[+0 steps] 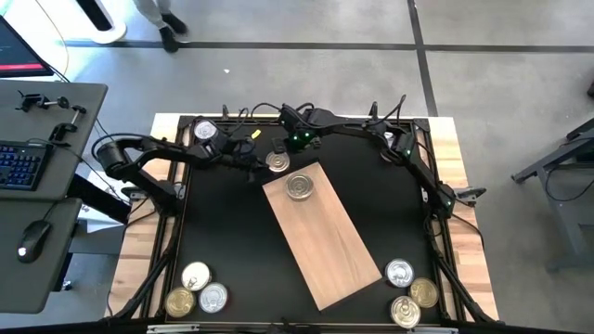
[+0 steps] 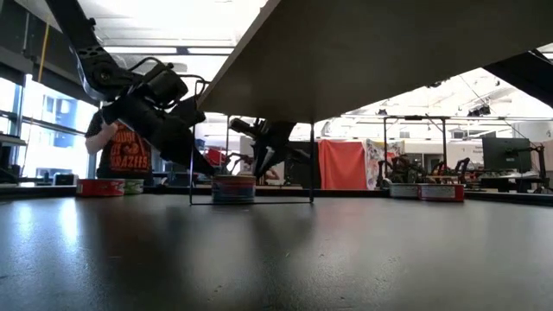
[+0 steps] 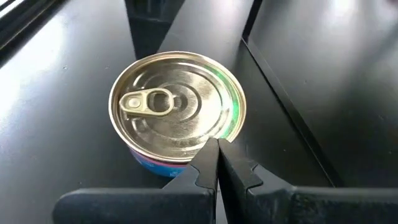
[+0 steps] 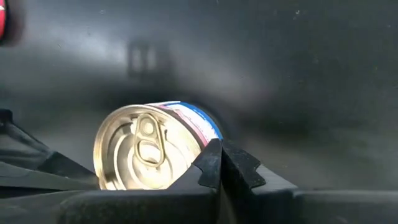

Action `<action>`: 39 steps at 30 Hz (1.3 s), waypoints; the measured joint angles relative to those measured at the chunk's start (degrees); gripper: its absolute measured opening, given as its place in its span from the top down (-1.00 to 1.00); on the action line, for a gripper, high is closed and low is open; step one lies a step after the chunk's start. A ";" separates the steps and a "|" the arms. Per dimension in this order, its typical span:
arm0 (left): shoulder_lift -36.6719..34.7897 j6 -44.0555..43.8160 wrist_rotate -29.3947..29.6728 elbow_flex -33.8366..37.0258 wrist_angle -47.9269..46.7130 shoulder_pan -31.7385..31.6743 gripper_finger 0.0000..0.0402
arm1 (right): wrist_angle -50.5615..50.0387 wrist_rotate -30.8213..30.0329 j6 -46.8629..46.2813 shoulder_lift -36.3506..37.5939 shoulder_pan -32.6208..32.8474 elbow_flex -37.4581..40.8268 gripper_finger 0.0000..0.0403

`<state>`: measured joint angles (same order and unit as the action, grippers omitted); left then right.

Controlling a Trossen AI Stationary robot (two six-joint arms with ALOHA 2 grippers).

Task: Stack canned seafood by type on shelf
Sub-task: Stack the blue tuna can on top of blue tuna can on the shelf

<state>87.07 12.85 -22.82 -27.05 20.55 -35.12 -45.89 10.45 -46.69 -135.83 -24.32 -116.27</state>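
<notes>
The wooden shelf (image 1: 320, 232) lies slantwise in the middle of the black table, with one silver-lidded can (image 1: 299, 186) standing on its far end. Just beyond that end, another can (image 1: 277, 162) stands flat on the table; it has a silver pull-tab lid (image 3: 177, 112) and a blue and pink label. My left gripper (image 3: 217, 148) is shut at this can's left side. My right gripper (image 4: 219, 149) is shut at its far side. In the low view both arms slant down on either side of the can (image 2: 233, 187). My left gripper sets its shut fingertips (image 3: 208, 155) against the rim of the can's lid (image 3: 225, 134), slanting down from the table's left. The can stands flat on the table. My right gripper has its shut fingertips (image 4: 211, 160) at the can's labelled side wall (image 4: 202, 127), slanting down from the far side; I cannot tell whether they touch it.
Three cans (image 1: 197, 289) stand at the near left corner, three more (image 1: 409, 292) at the near right, and two (image 1: 204, 130) at the far left. Cables run along the far edge (image 1: 316, 116). A person (image 2: 121, 147) stands beyond the table.
</notes>
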 joint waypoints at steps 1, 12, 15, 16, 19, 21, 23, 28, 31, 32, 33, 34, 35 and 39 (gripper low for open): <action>0.00 -0.07 1.02 0.02 0.39 0.30 1.00 | -0.50 0.01 0.29 0.00 -0.01 0.00 1.00; -1.01 -0.76 6.06 0.17 3.46 1.23 1.00 | -2.62 0.09 2.17 -1.20 0.74 0.00 1.00; -1.88 -0.73 6.61 0.13 6.13 0.97 1.00 | -2.67 0.15 2.75 -1.20 0.75 0.00 1.00; -1.85 -0.76 7.50 0.11 6.47 0.97 1.00 | -2.67 0.18 2.85 -1.20 0.74 0.00 1.00; -1.68 -0.76 8.73 0.11 5.93 0.97 1.00 | -2.67 0.32 3.18 -1.20 0.74 0.00 1.00; -1.30 -1.18 8.51 0.11 5.12 0.99 1.00 | -2.67 0.32 3.20 -1.20 0.72 0.00 1.00; -0.75 -1.87 8.34 0.11 4.24 1.27 1.00 | -2.67 0.30 3.14 -1.20 0.70 0.00 1.00; 0.73 -2.16 8.24 0.02 2.79 1.92 1.00 | -2.64 0.53 3.16 -1.20 0.70 0.00 1.00; 1.49 -1.71 7.91 -0.05 3.23 1.93 1.00 | -2.71 2.22 3.20 -1.20 0.68 0.00 1.00; 1.85 -1.38 7.92 -0.05 3.22 1.93 1.00 | -2.69 2.95 3.19 -1.20 0.62 0.00 1.00; 2.16 -1.19 7.88 -0.09 3.28 1.93 1.00 | -2.69 3.30 3.18 -1.20 0.59 0.00 1.00; 2.32 -1.22 7.87 -0.13 3.20 1.91 1.00 | -2.70 3.45 3.07 -1.08 0.60 0.00 1.00; 2.60 -1.22 7.91 -0.13 3.00 1.91 1.00 | -2.69 3.53 3.03 -0.97 0.62 0.00 1.00; 2.83 -1.69 7.99 -0.09 2.33 1.87 1.00 | -4.07 3.57 3.22 -0.87 0.72 -2.73 1.00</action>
<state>89.90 11.16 -14.83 -27.14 22.88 -33.26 -49.95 14.02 -43.47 -136.70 -23.59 -119.00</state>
